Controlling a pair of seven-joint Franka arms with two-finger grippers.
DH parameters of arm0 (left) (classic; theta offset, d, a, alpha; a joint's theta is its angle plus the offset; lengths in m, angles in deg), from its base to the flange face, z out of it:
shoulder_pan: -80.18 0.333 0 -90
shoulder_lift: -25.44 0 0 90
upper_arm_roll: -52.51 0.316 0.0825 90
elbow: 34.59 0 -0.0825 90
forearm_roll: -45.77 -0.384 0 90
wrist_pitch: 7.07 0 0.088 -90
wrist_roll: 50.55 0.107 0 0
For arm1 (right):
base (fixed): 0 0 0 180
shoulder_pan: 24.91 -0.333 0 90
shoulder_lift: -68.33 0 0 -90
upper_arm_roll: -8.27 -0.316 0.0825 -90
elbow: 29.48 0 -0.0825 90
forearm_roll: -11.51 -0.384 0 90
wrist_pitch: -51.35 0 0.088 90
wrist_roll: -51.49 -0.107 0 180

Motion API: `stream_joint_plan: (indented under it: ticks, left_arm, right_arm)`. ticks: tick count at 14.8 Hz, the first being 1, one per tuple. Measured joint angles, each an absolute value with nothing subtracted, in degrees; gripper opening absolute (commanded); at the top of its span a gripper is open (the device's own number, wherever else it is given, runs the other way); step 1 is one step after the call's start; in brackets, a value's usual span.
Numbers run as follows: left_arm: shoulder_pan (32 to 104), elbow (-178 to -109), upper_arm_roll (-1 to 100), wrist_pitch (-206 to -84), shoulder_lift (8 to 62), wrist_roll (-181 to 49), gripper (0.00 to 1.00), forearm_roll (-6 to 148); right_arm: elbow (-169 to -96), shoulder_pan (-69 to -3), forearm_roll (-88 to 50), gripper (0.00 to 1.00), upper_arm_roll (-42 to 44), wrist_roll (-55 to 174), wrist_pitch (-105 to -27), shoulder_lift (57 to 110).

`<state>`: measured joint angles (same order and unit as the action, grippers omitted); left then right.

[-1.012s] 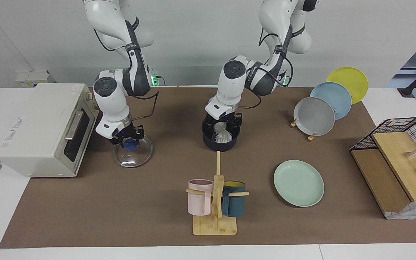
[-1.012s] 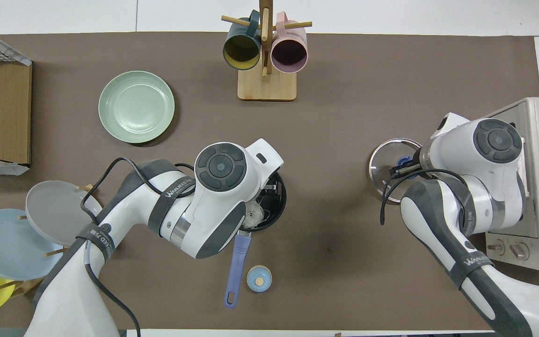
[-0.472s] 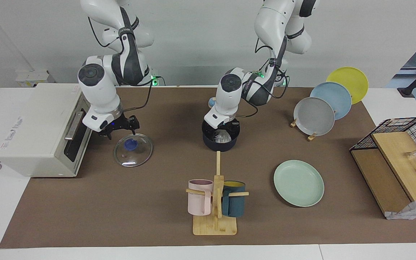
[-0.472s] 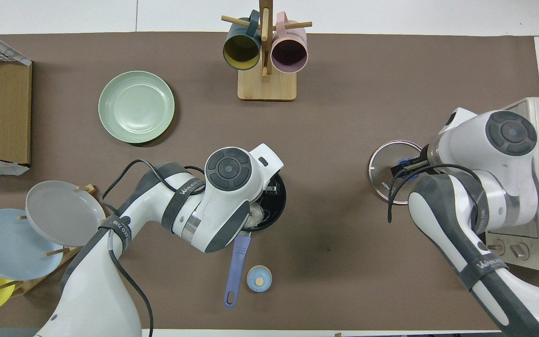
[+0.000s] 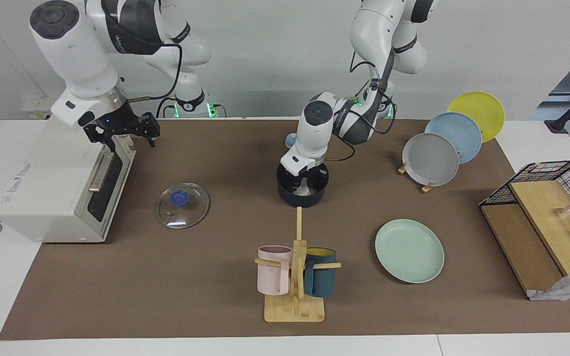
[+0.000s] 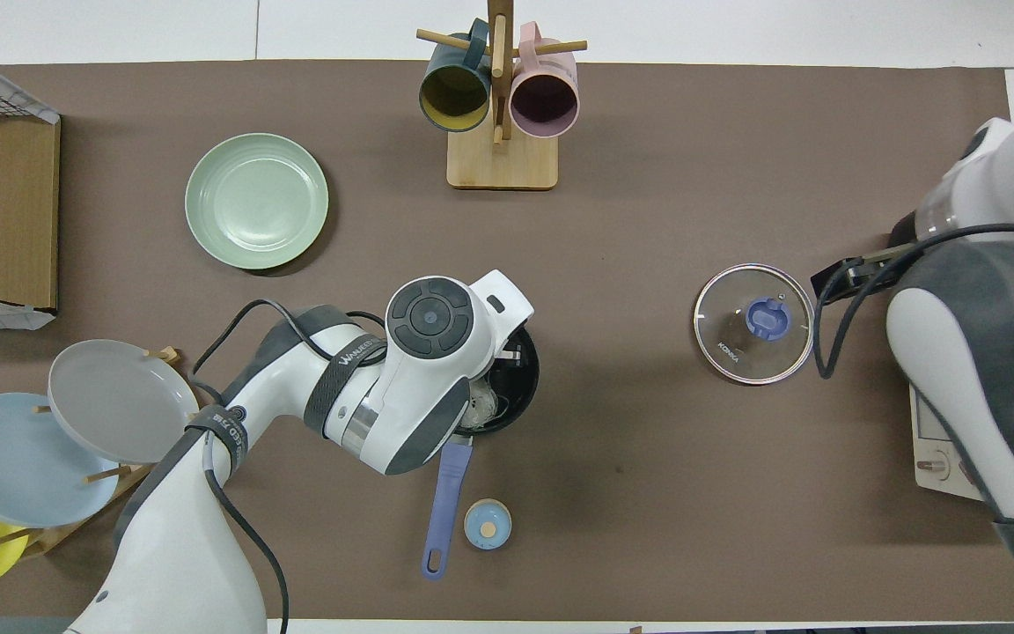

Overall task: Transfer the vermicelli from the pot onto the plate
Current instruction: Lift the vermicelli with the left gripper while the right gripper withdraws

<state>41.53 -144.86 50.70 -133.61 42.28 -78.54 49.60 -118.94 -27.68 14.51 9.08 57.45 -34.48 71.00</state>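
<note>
The dark navy pot (image 5: pixel 301 197) stands mid-table, its blue handle (image 6: pixel 444 497) pointing toward the robots. A white clump of vermicelli (image 5: pixel 305 188) lies in it and also shows in the overhead view (image 6: pixel 480 406). My left gripper (image 5: pixel 306 179) is down inside the pot at the vermicelli; its wrist hides it from above. The mint-green plate (image 5: pixel 408 250) lies empty, farther from the robots and toward the left arm's end (image 6: pixel 256 201). My right gripper (image 5: pixel 125 131) is open and empty, raised over the toaster oven's front edge.
A glass lid (image 5: pixel 182 205) with a blue knob lies on the mat beside the toaster oven (image 5: pixel 57 173). A mug rack (image 5: pixel 295 277) stands farther out than the pot. A small blue round cap (image 6: pixel 487 524) lies by the pot handle. Grey, blue and yellow plates (image 5: pixel 431 158) stand in a rack. A wire basket (image 5: pixel 547 198) sits at the left arm's end.
My right gripper let go of the lid's knob and rose up toward the toaster oven; the lid stays on the mat. My left gripper sank lower into the pot.
</note>
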Motion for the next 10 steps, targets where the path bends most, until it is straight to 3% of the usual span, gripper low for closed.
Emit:
stream_joint_plan:
  ticks: [6,10]
  left_arm:
    - [43.8,-134.3,51.9,-113.7,34.9,-77.9,0.00,49.6]
    - [51.6,-126.0,52.2,-107.7,34.6,-74.3,0.00,49.8]
  right_arm:
    - [-119.2,-26.9,14.5,1.00,9.2,57.3,-31.5,70.8]
    - [-119.9,-26.7,14.5,1.00,9.2,57.2,-33.0,70.1]
